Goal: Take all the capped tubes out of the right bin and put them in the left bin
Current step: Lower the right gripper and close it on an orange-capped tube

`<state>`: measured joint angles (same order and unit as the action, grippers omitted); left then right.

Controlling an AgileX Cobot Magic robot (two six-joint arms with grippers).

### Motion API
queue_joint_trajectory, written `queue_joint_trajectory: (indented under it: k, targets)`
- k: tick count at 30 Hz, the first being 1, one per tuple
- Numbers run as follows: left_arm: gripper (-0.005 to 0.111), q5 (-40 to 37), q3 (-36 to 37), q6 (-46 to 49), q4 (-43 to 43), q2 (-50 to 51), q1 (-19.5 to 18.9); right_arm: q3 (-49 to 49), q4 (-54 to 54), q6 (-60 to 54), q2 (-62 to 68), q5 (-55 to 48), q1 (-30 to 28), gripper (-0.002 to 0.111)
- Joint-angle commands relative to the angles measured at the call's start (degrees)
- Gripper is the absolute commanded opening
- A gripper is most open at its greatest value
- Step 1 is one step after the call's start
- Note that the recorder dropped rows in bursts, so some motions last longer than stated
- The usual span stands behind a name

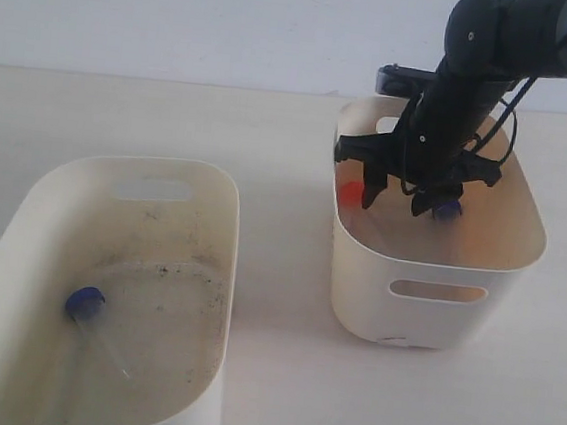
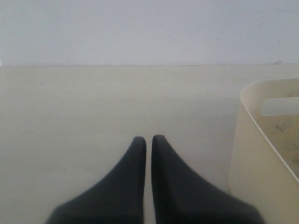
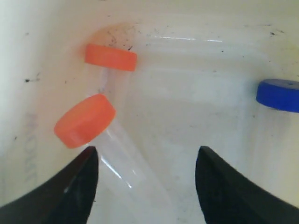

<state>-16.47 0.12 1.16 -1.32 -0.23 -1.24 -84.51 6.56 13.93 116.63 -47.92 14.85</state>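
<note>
The right bin point(image 1: 424, 317) holds my right gripper point(image 1: 398, 198), which hangs open inside it. In the right wrist view the right gripper point(image 3: 147, 151) stands wide over the bin floor point(image 3: 196, 107). An orange-capped tube point(image 3: 84, 120) lies slanted, its clear body passing between the fingers, close to one fingertip point(image 3: 86, 161). A second orange-capped tube point(image 3: 110, 57) lies beyond it, and a blue-capped tube point(image 3: 279, 94) off to the side. The left bin point(image 1: 220, 267) holds one blue-capped tube point(image 1: 85, 302). My left gripper point(image 2: 148, 138) is shut and empty above the table.
The pale table point(image 1: 291, 133) runs between the two bins, with a white wall behind. In the left wrist view, the left bin's rim and slot handle point(image 2: 280, 106) sit off to one side of the shut fingers. The left arm is outside the exterior view.
</note>
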Motion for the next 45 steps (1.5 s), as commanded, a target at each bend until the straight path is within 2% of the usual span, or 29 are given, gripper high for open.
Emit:
queue_joint_trajectory:
  k: [1,26,45]
  targets:
    - [0.004,0.20,-0.12,-0.24,-0.19,0.23,-0.20,-0.16,2.08,-4.76,-0.58,-1.32,0.65,0.059]
    - [0.004,0.20,-0.12,-0.24,-0.19,0.23,-0.20,-0.16,6.89,-12.84,1.86,-4.55,0.65,0.059]
    - [0.004,0.20,-0.12,-0.24,-0.19,0.23,-0.20,-0.16,1.85,-11.54,4.57,-3.35,0.65,0.058]
